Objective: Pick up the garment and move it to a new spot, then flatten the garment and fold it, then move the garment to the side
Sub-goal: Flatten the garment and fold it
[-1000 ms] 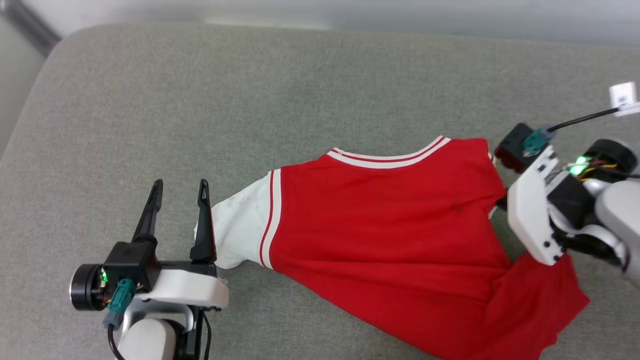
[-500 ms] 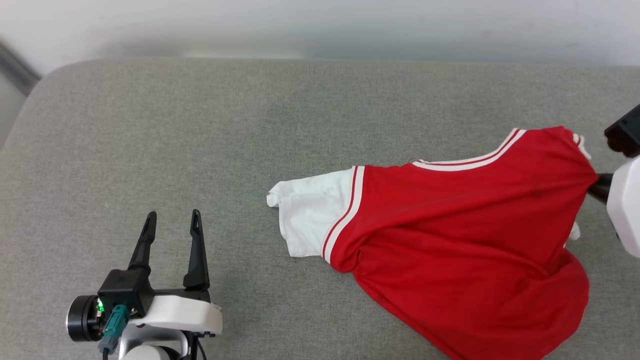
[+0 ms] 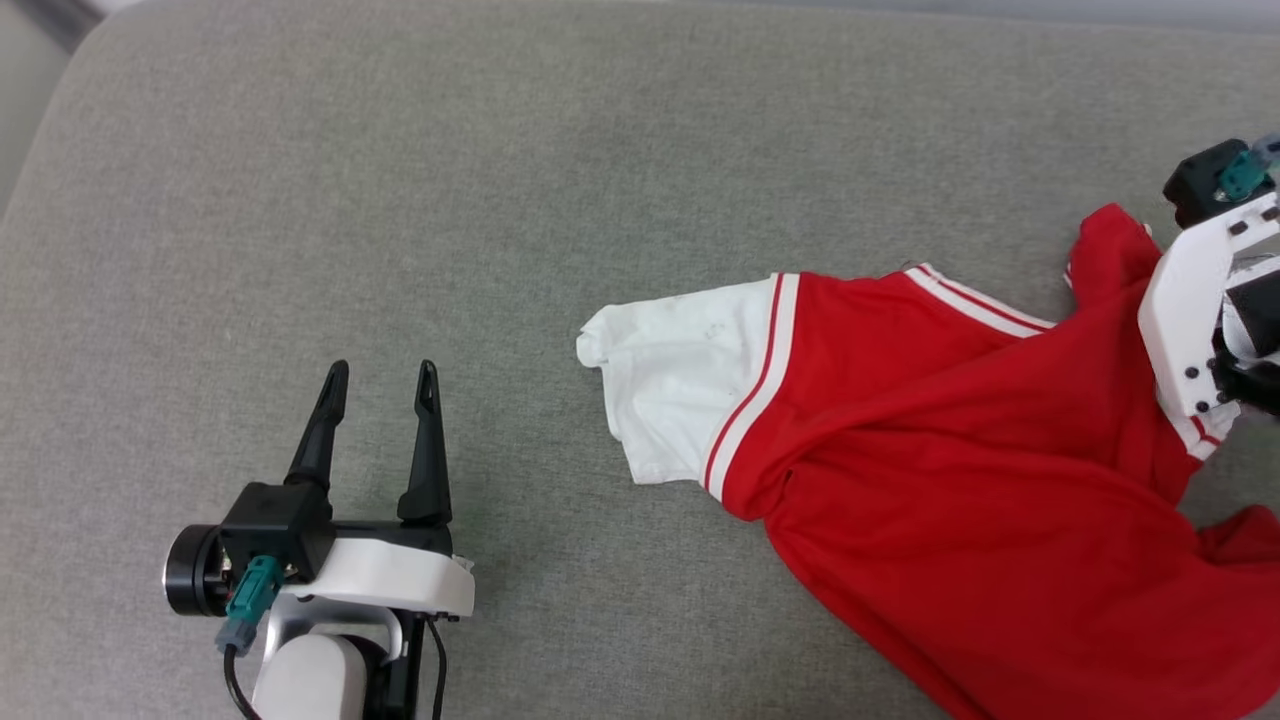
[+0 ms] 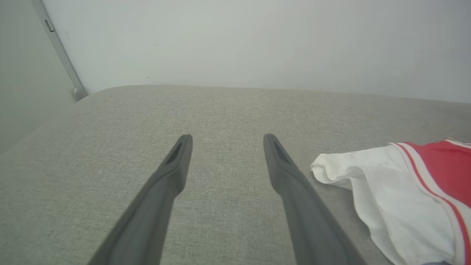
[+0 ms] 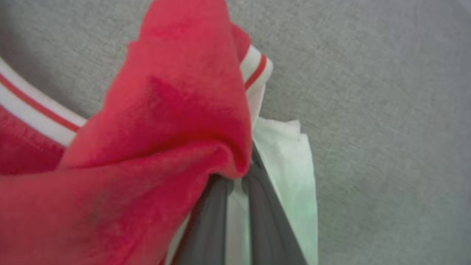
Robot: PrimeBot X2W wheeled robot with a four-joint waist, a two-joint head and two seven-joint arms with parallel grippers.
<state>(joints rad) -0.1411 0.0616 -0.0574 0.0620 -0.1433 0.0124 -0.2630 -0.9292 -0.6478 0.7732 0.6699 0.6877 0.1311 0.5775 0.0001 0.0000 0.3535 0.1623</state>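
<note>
Head view: L gripper (image 3: 383, 370) nearest, lower left, fingers spread wide, empty, over grey cushion (image 3: 500, 150). To its right the garment (image 3: 950, 450) lies rumpled on cushion, white sleeve toward L gripper, apart. R gripper (image 5: 238, 187) at right edge, pinched tight on red fabric by collar trim.

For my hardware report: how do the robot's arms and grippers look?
The left gripper has two long, tapering black fingers, white shell, teal connector and black cable. The right gripper shows dark grey fingers, a white bracket and another teal connector.
</note>
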